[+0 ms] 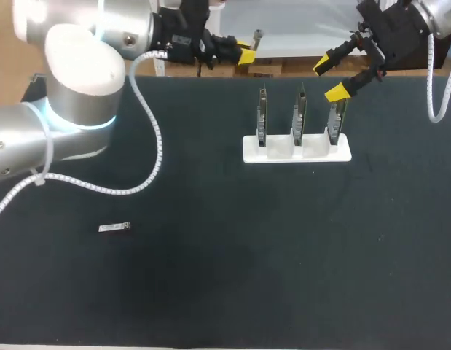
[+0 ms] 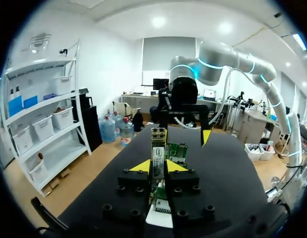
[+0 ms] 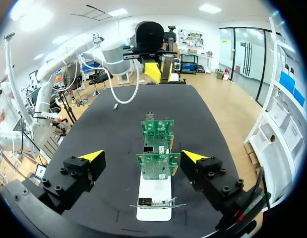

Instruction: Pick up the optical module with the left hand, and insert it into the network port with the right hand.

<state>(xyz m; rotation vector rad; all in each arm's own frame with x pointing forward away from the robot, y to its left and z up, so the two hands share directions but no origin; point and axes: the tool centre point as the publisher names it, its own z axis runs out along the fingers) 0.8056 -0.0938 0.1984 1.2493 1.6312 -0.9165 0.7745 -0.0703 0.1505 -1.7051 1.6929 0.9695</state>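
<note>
At the far edge of the bench [image 1: 210, 292], the left gripper [image 2: 158, 167] grasps the optical module [image 2: 158, 148], whose long axis stands crosswise to its fingers; the released right gripper [image 1: 330, 78] hovers over the right end of the card rack [image 1: 296, 154].

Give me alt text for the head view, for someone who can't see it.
The left pincer holds an optical module at the table's far edge; the right pincer hangs open above the rightmost of three network cards in a white stand. A second module lies near-left.

Black table [image 1: 225, 292], small silver piece [image 1: 114, 228] lying flat at its left.
</note>
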